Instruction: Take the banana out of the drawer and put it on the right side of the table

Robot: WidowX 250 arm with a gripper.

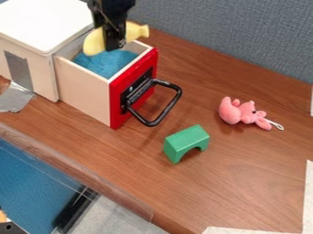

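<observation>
As the layout starts at far left, cabinet (30,25): white top, pale side, grey strip on its wall
Tape (14,98): grey, crumpled, on the table (250,167) beside the cabinet's base
Drawer (85,93): extended from the cabinet; pale side wall, red front, blue interior
Banana (94,42): yellow, raised above the drawer, crosswise to the gripper
Gripper (114,45): black; closed as far as the banana permits, clamping its middle
Handle (169,108): black, projecting from the red front
Block (186,140): green, arched, near the handle
Plush toy (239,112): pink, lying on the table, white loop at right
</observation>
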